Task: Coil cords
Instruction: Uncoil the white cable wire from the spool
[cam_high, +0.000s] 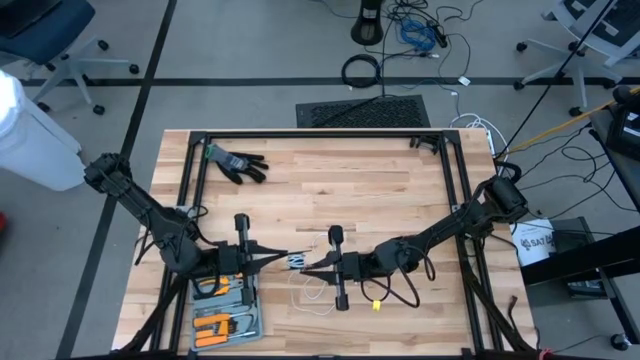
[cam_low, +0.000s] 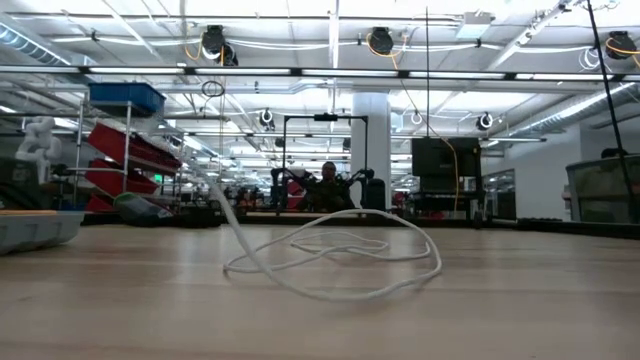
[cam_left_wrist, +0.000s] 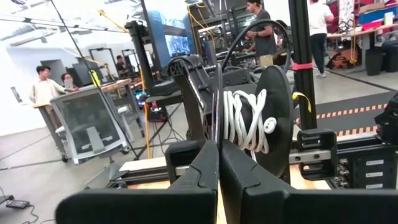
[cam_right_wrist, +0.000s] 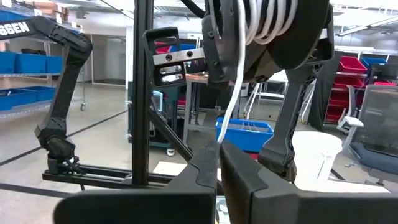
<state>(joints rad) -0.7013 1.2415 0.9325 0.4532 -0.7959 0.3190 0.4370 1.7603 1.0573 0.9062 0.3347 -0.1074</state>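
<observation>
- where the high view looks down on the wooden table (cam_high: 380, 190), the left gripper (cam_high: 282, 258) and right gripper (cam_high: 308, 266) meet tip to tip near the table's middle, with the white cord (cam_high: 312, 290) looping loosely just below them; a black glove (cam_high: 238, 164) lies toward eleven o'clock, and an orange-and-grey tool tray (cam_high: 226, 312) sits at seven o'clock.
- in the low view, the cord (cam_low: 335, 255) lies in loose loops on the tabletop, one strand rising toward ten o'clock.
- in the left wrist view, the left gripper's (cam_left_wrist: 219, 163) fingers are pressed together before a black spool (cam_left_wrist: 267, 118) wound with white cord (cam_left_wrist: 244, 121).
- in the right wrist view, the right gripper's (cam_right_wrist: 219, 163) fingers are together, a white strand (cam_right_wrist: 231, 99) hanging from the spool (cam_right_wrist: 267, 31) toward them.
</observation>
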